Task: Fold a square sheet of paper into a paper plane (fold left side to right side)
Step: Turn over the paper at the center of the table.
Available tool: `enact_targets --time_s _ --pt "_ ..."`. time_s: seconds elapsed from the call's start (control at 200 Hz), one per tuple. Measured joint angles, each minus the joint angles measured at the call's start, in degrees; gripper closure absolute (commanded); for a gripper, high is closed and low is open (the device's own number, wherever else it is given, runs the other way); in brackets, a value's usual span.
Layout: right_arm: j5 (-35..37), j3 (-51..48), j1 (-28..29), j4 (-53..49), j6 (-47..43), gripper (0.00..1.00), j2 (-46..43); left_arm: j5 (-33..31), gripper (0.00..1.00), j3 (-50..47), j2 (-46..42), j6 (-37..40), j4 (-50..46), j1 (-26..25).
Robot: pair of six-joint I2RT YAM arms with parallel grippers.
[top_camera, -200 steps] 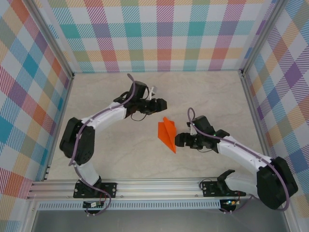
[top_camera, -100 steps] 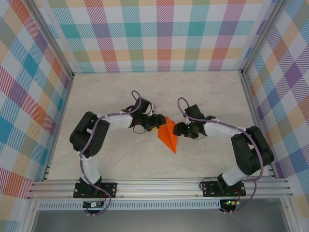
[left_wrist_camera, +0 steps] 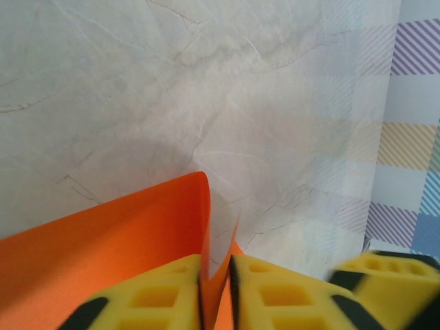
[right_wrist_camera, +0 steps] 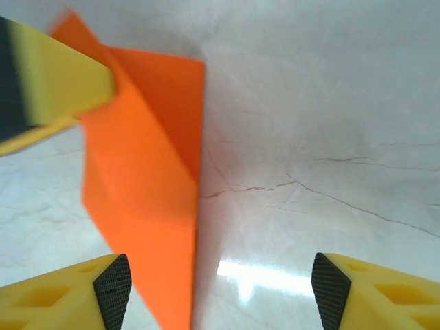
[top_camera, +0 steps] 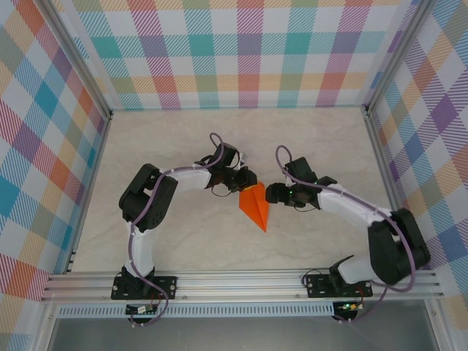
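The square sheet of paper lies folded as a narrow orange paper plane (top_camera: 255, 207) mid-table, its point toward the near edge. My left gripper (top_camera: 247, 181) is at its far end, shut on a raised creased flap of the orange paper (left_wrist_camera: 103, 237); the yellow fingers (left_wrist_camera: 158, 295) pinch the fold between them. My right gripper (top_camera: 271, 194) sits just right of the plane, open. Its fingertips (right_wrist_camera: 113, 285) straddle bare table beside the plane's right edge (right_wrist_camera: 148, 206). The left gripper's yellow finger (right_wrist_camera: 58, 75) rests on the plane's far corner.
A pale marble-look tabletop (top_camera: 175, 234) is ringed by checkered walls (top_camera: 248, 51) with metal posts at the corners. An aluminium rail (top_camera: 234, 281) carrying both arm bases runs along the near edge. Both arms bend inward to the table's middle.
Both grippers came in to the plane's far end from either side. The left jaws shut on the raised flap. The plane stayed in place.
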Motion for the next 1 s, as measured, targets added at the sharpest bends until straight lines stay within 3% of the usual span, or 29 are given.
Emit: enact_targets --time_s 0.22,0.44,0.54,0.825,1.0 --pt "5.31 -2.27 7.67 -1.07 1.09 0.27 -11.04 -0.42 0.88 0.02 -0.55 -0.07 -1.03 -0.02" --pt "3.69 -8.61 8.74 1.53 3.96 0.11 -11.65 -0.83 0.91 -0.74 -4.07 -0.04 -1.40 -0.13" --pt "-2.97 -11.67 4.94 4.20 4.90 0.00 -16.26 -1.16 0.93 -2.60 -8.94 0.24 -1.42 -0.13" --pt "-29.62 -13.20 -13.03 16.76 8.59 0.00 -30.25 -1.70 0.99 -3.87 -24.17 2.32 -1.42 0.59" --pt "-41.11 -14.21 -15.89 24.76 13.73 0.00 -29.55 -1.88 1.00 -3.45 -33.11 4.96 -1.90 1.49"
